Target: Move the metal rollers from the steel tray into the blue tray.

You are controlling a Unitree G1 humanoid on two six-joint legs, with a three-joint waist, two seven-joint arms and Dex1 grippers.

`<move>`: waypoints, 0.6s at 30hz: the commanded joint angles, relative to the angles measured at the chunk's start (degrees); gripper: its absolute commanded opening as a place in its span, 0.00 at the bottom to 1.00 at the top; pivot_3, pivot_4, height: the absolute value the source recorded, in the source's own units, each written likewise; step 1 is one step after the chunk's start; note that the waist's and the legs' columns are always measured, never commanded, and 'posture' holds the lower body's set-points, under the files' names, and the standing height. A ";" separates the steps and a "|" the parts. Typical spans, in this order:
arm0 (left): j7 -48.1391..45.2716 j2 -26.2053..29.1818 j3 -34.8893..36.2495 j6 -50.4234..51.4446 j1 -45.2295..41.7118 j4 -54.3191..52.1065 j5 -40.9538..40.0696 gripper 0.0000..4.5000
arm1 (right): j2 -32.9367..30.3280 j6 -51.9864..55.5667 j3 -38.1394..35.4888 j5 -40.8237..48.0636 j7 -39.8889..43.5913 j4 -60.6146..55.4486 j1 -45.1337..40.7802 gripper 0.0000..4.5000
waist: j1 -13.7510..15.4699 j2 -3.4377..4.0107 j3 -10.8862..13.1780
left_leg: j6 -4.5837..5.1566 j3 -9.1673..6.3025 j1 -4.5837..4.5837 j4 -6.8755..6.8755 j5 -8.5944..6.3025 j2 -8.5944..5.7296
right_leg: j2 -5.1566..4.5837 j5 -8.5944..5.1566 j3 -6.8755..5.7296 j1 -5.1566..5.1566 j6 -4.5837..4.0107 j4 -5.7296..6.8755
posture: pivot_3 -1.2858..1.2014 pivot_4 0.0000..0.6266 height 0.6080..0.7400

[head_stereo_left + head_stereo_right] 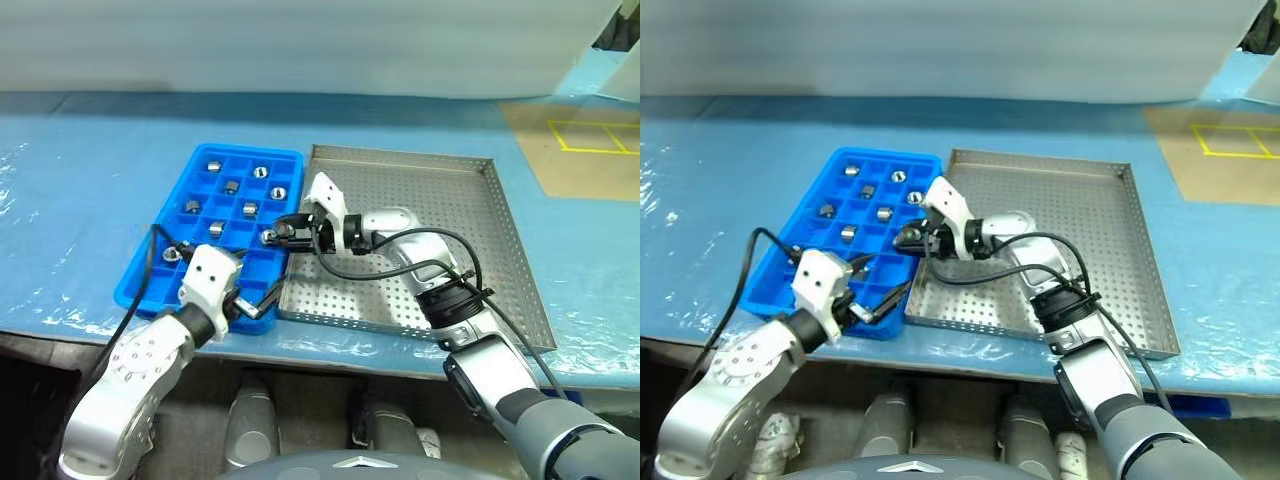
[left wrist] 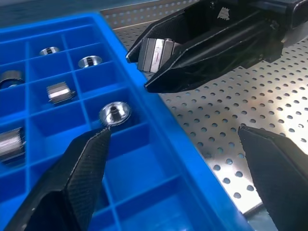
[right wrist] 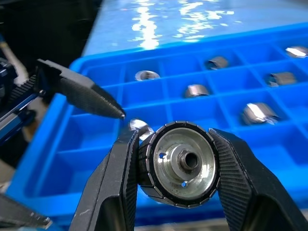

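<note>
One roller (image 3: pixel 179 163), pinched across its ribbed rim between the right gripper (image 1: pixel 268 236) fingers, hollow hub facing out, held over the blue tray (image 1: pixel 150 270) edge beside the steel tray (image 1: pixel 500 250). Steel, stiff, probably dense for its size; smooth faces slip, so grip the rim. Left gripper (image 2: pixel 178 159) fingers spread wide, empty, just beside. Several rollers already sit in compartments.
</note>
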 commanded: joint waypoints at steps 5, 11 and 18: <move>3.96 -1.60 2.53 1.79 6.81 -9.85 -1.75 1.00 | 1.79 -5.06 4.73 -0.87 5.88 2.69 -2.44 0.40 | 2.93 0.01 0.01 | 0.01 -0.03 -0.04 -0.02 -0.01 0.00 | 0.00 -0.08 0.00 -0.01 0.14 -0.05 | 0.73 0.24 1.00; 5.52 -0.38 1.60 -2.06 13.31 -11.49 -4.56 1.00 | 1.36 -6.66 8.41 -3.75 8.11 4.16 -2.05 0.40 | 5.30 0.03 0.02 | 0.01 -0.04 -0.10 -0.19 -0.01 -0.01 | 0.01 -0.14 0.02 -0.05 0.25 -0.25 | 0.74 0.24 1.00; 6.80 2.10 1.00 -3.85 15.73 -11.49 -6.20 1.00 | -0.78 -7.10 11.06 -7.43 9.37 6.10 -1.92 0.40 | 7.29 0.04 0.01 | -0.01 -0.04 0.02 -0.39 -0.01 -0.02 | 0.04 -0.20 0.06 -0.02 0.37 -0.37 | 0.74 0.24 1.00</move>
